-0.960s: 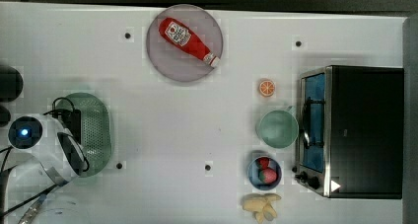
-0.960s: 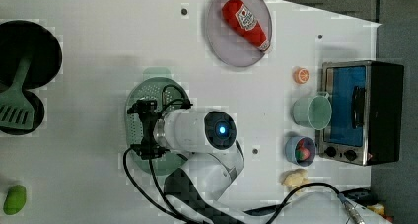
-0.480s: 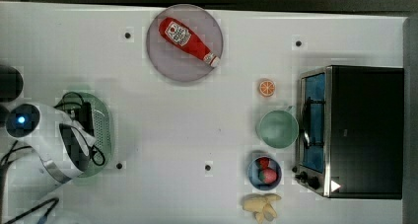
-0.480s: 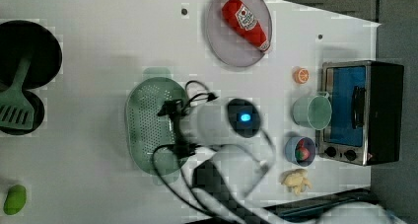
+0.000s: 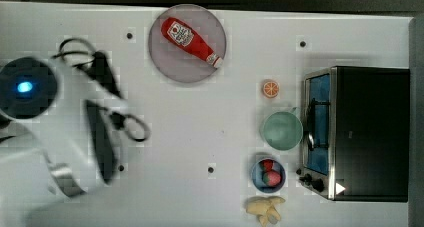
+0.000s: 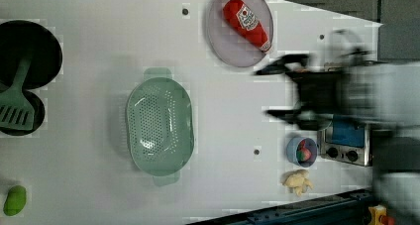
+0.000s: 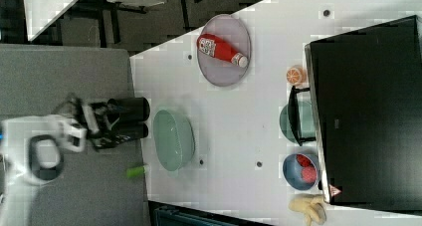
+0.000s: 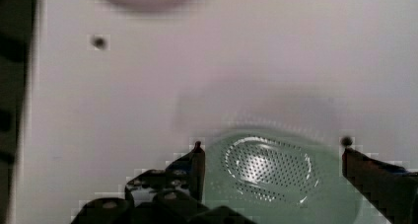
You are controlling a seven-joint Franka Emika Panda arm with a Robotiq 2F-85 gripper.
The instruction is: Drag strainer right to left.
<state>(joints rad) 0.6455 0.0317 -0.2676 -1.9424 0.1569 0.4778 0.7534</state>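
free: bare table [image 6: 99,51] around strainer [image 6: 159,127] | obstacles: plate [image 6: 233,41], possibly pans [image 6: 25,51]

The arm [image 5: 75,137] has glossy white, rounded shell segments joined by dark grey bands, with one round black joint cap bearing a glowing blue light [image 5: 25,87]. Thin black cables [image 5: 132,127] loop loosely along its wrist. The hand [image 8: 271,184] is black, ending in two narrow, tapering dark fingers [image 8: 196,167].
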